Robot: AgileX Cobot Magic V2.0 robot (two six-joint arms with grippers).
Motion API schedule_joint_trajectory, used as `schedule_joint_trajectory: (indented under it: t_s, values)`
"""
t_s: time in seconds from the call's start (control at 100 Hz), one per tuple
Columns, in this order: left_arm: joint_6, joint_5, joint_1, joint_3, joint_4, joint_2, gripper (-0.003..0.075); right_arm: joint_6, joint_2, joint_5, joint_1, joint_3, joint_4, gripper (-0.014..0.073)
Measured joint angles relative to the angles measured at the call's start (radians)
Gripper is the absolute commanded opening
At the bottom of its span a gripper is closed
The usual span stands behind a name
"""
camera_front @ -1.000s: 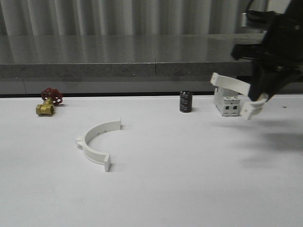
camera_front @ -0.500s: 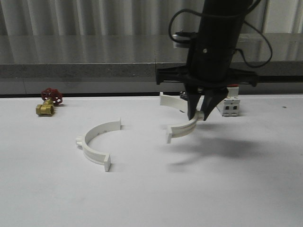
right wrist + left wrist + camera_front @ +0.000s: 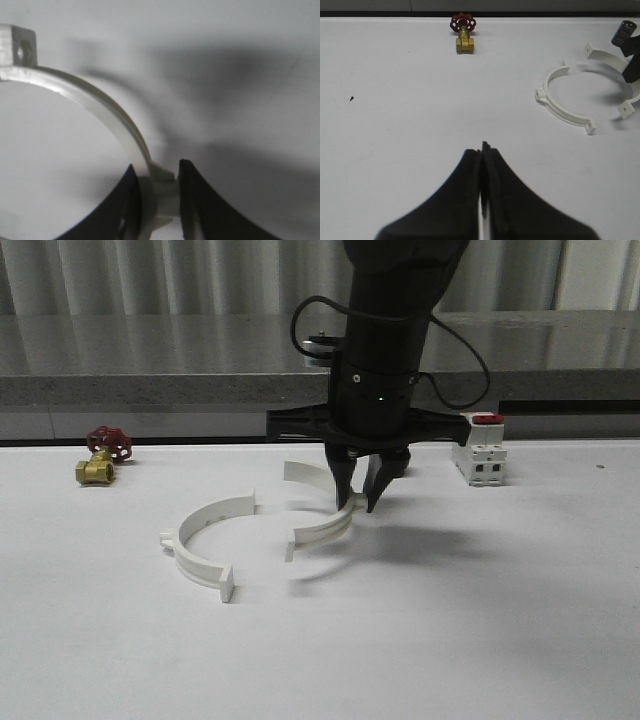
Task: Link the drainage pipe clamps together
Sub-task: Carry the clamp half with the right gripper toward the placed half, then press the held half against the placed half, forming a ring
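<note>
The right gripper [image 3: 360,502] pinched a white plastic semicircular pipe clamp half [image 3: 318,528] by its outer band, holding it just above the white table [image 3: 450,640], its open side facing the second white half-ring [image 3: 205,545] lying flat nearby, a gap between them. The left gripper [image 3: 482,150] had its 2 fingers pressed together on nothing, hovering over the table.
</note>
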Motion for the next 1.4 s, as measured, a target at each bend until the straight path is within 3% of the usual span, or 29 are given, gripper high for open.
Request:
schedule_joint_trajectory:
  t_s: [0.23, 1.21, 1.4]
  values:
    - [0.000, 0.000, 0.000, 0.000, -0.002, 0.000, -0.0021, 0.018, 0.028, 0.002, 0.040, -0.019, 0.000, 0.0088]
    - [0.000, 0.000, 0.000, 0.000, -0.004, 0.000, -0.0021, 0.054, 0.071, -0.021, 0.039, -0.028, 0.050, 0.0091]
    - [0.000, 0.000, 0.000, 0.000, -0.004, 0.000, -0.0021, 0.054, 0.071, -0.026, 0.039, -0.028, 0.063, 0.0158]
